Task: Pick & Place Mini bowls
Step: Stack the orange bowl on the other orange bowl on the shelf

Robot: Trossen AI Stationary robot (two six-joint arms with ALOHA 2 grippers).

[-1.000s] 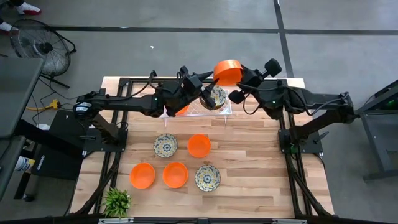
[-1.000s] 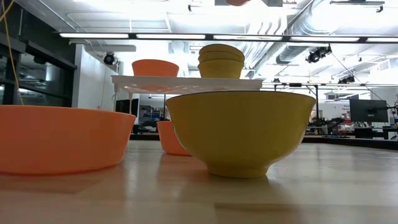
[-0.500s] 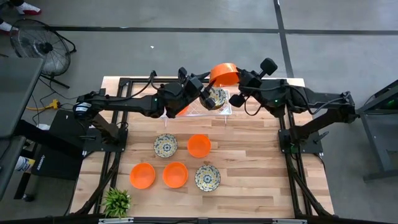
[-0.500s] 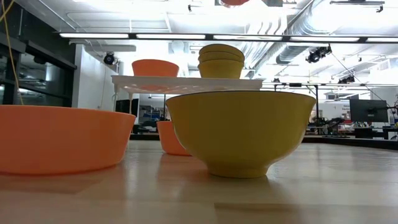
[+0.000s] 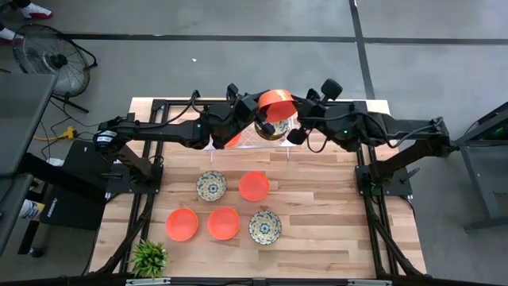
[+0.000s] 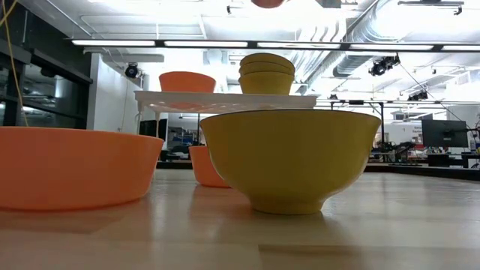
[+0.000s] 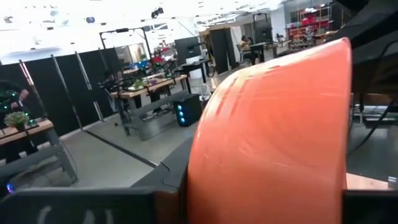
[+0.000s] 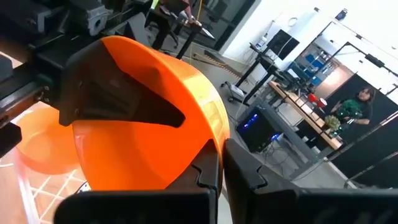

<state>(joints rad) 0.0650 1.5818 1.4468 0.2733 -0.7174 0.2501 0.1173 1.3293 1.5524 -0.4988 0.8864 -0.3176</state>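
My right gripper (image 5: 295,117) is shut on a plain orange mini bowl (image 5: 277,103), held in the air above the white lattice tray (image 5: 287,143) at the table's far middle. The bowl's underside shows at the low view's top edge (image 6: 268,2). My left gripper (image 5: 248,106) is at the bowl; one of its dark fingers (image 8: 118,99) stands inside the bowl's far rim. On the tray rest a stack of patterned bowls (image 5: 274,129) and an orange bowl (image 5: 232,140). My right gripper pinches the bowl's rim (image 8: 214,146) with one finger inside the bowl and one outside, coming level from the table's right side. The bowl is lifted clear and tipped on its side. My left gripper: I cannot tell whether its fingers touch the bowl's rim.
On the table in front of the tray stand a patterned bowl (image 5: 211,186), an orange bowl (image 5: 254,186), two more orange bowls (image 5: 182,225) (image 5: 224,223) and a patterned bowl (image 5: 265,227). A small plant (image 5: 148,257) stands at the near left corner.
My right gripper has carried the orange bowl toward the table's left edge and slightly down, up to my left gripper. The bowl has tipped further onto its side. I cannot tell whether my left gripper's fingers now touch the bowl's rim.
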